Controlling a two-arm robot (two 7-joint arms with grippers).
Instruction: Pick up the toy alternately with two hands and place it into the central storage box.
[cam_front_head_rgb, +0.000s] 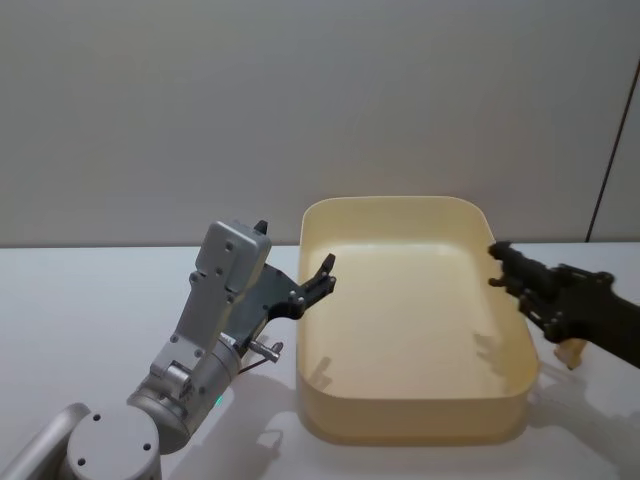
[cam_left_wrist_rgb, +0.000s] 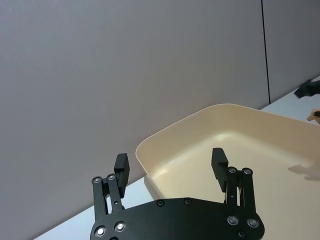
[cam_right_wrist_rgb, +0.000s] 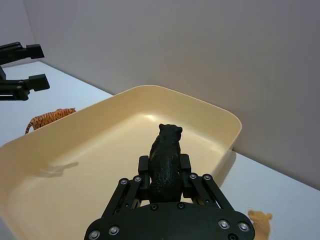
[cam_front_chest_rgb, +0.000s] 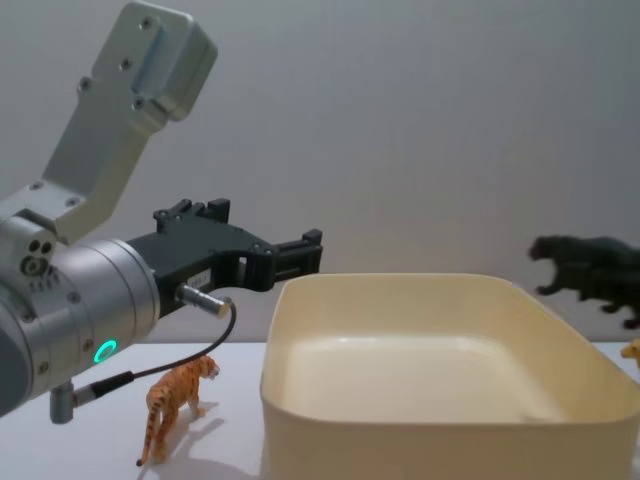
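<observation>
The central storage box (cam_front_head_rgb: 415, 420), a cream tub, stands in the middle of the table. My right gripper (cam_front_head_rgb: 540, 290) hovers over the box's right rim, opening around a black panther toy (cam_front_head_rgb: 508, 262) whose head points toward the box. In the right wrist view the panther (cam_right_wrist_rgb: 166, 150) stands upright between the right gripper's (cam_right_wrist_rgb: 165, 172) fingers, above the box's (cam_right_wrist_rgb: 125, 100) inside. My left gripper (cam_front_head_rgb: 322, 275) is open and holds nothing, raised just beside the box's left rim; its fingers (cam_left_wrist_rgb: 121, 167) are spread wide. An orange tiger toy (cam_front_chest_rgb: 175, 395) stands on the table left of the box, under the left arm.
A small tan toy (cam_front_head_rgb: 570, 352) lies on the table right of the box, under the right arm; it also appears as the tan toy (cam_right_wrist_rgb: 260, 220) in the right wrist view. A grey wall runs behind the table. The box's inside holds no toys.
</observation>
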